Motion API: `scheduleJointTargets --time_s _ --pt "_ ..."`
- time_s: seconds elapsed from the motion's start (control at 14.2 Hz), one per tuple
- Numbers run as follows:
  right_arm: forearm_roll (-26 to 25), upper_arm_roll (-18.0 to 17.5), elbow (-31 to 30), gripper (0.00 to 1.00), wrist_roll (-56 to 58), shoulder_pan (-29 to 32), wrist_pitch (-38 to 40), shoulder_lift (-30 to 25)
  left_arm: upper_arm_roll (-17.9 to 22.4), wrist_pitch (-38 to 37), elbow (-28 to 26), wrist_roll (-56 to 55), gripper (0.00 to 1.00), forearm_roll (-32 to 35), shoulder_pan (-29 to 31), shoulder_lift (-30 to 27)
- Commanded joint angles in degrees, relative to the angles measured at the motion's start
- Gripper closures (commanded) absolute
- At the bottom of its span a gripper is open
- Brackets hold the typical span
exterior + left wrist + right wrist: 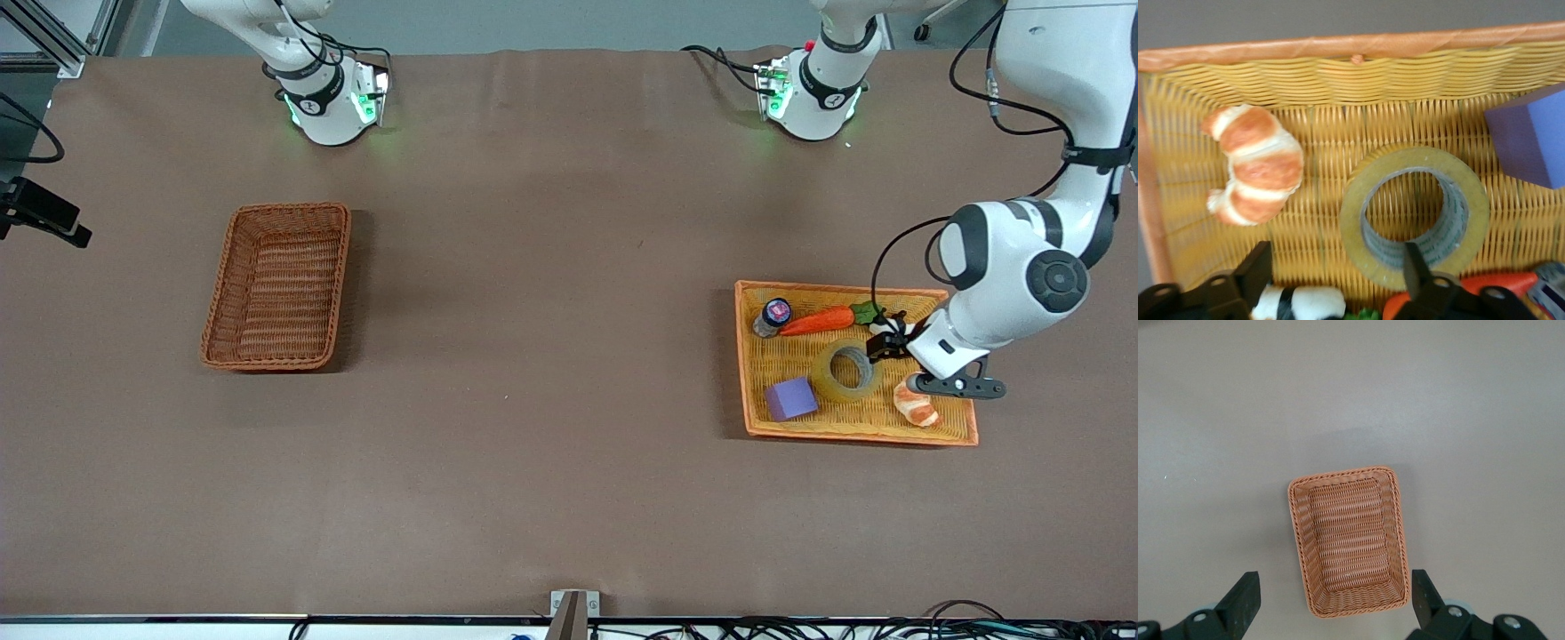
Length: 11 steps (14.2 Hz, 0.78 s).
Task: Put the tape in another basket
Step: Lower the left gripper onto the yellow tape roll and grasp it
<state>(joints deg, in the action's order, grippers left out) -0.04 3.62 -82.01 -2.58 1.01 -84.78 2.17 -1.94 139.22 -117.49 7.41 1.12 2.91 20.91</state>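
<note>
So we've got the tape (849,371) lying flat in the yellow tray (947,434) at the lower right of the front frame, between a purple block (790,398) and a croissant (916,404). The left gripper (1338,267) sits low over it with its jaws apart, one finger (1413,265) by the ring's rim (nothing clamped). The right gripper (1331,597) hangs high above the brown basket (277,286), mid-left of frame, jaws wide apart.
</note>
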Motion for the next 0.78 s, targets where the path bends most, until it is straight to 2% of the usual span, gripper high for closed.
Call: scheduleJointTargets --time_s 0.0,0.14,0.28,0.49,0.56,0.71 --pt "1.3 0.2 -1.7 0.0 0.7 0.2 -0.7 -1.6 -0.1 4.2 -1.6 -0.3 0.28 -0.6 -0.2 1.8" --pt "1.3 0.2 -1.7 0.0 0.7 0.2 -0.7 -1.6 -0.2 5.6 -1.6 -0.3 0.34 -0.6 -0.3 3.4" --pt "1.3 0.2 -1.7 0.0 0.8 0.2 -0.6 -1.6 -0.2 6.2 -1.6 -0.3 0.48 -0.6 -0.3 4.1" --pt "1.3 0.2 -1.7 0.0 0.8 0.2 -0.5 -1.6 -0.3 5.5 -1.2 -0.1 0.91 -0.6 -0.4 3.3" --pt "1.3 0.2 -1.7 0.0 0.8 0.2 -0.5 -1.6 -0.5 3.8 -0.4 0.0 0.99 -0.6 -0.7 1.9" --pt "1.3 0.2 -1.7 0.0 0.8 0.2 -0.6 -1.6 -1.0 -7.0 4.8 -0.1 1.0 0.1 -1.1 -0.5"
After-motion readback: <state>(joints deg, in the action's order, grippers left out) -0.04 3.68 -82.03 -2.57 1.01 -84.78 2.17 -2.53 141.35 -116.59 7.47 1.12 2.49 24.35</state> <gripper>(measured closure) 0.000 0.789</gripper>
